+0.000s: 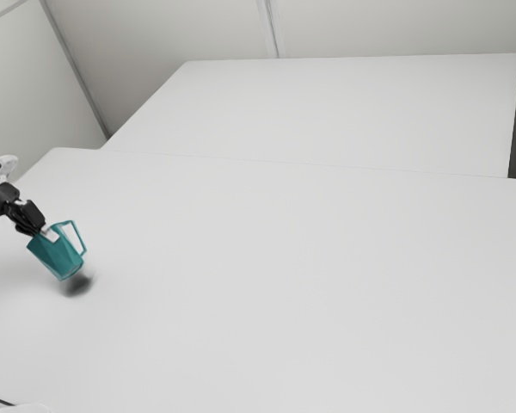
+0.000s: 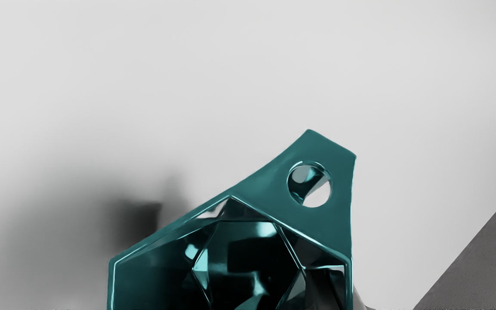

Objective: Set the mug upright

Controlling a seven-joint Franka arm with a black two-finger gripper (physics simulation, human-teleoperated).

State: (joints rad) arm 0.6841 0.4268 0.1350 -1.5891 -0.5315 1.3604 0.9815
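Observation:
My gripper (image 1: 46, 231) is at the exterior view's left, shut on the rim wall of the teal mug (image 1: 58, 255). The mug hangs tilted, its base low and toward the exterior view's right, with a dark shadow on the table beneath it. Its handle points up and toward that view's right. In the wrist view the faceted mug (image 2: 269, 206) shows its open mouth and a handle with a round hole. There the gripper (image 2: 349, 297) has one finger inside the mouth and part of the other just outside the wall; the rest is hidden.
The white table (image 1: 284, 275) spreads across the exterior view, with another white surface (image 1: 327, 112) behind it. A pale object (image 1: 21, 408) with a dark line beside it lies at the lower left corner. Grey floor (image 2: 476, 267) borders the table's edge in the wrist view.

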